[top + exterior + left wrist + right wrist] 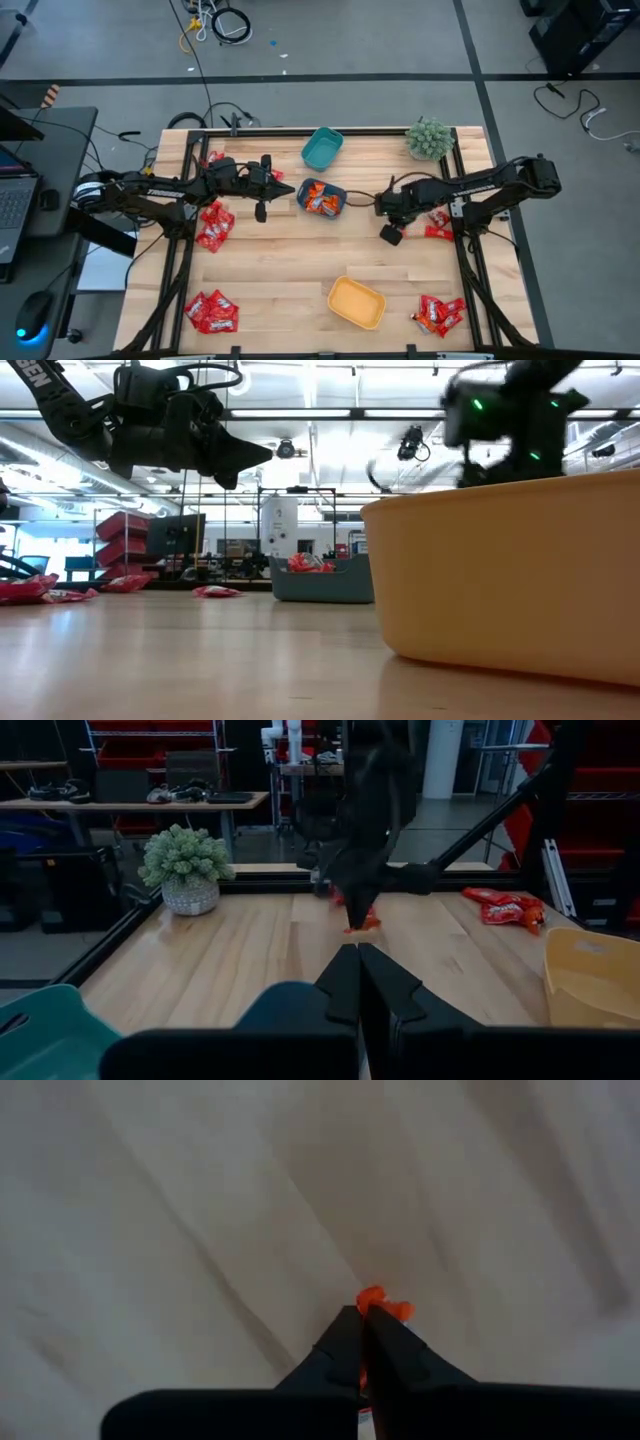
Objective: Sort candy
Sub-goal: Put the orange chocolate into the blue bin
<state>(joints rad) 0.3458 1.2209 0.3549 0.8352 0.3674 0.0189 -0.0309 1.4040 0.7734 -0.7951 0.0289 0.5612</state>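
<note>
Wood makes up the top of a pale butcher-block table (290,260), framed by black metal rails and seen from straight above, with two dark robot arms reaching in from opposite sides. Many small flat candies in shiny red and orange-red wrappers lie in heaps: one heap near the left edge at mid-table (213,225), one at the front left corner (211,312), one at the front right corner (440,314), and a smaller one by the right rail (438,222).

A dark blue-grey plastic bin (321,197) sits at the table's centre with several orange-red candies inside it. A teal plastic bin (321,148) sits just behind it, near the back rail. A yellow-orange plastic bin (357,302) sits toward the front. A small spiky green potted plant (429,138) stands at the back right corner.

The left gripper (289,188) hovers above the table just left of the blue-grey bin, its two dark fingers (358,982) pressed together with nothing between them.

The right gripper (364,1316) is down over bare wood to the right of the blue-grey bin, near the small heap by the right rail. Its jaws are clamped tight on a single orange-red wrapped candy (383,1304), whose crumpled edge pokes out past the fingertips. From the left wrist camera this same candy (362,923) shows beneath the right arm, close to the tabletop.
</note>
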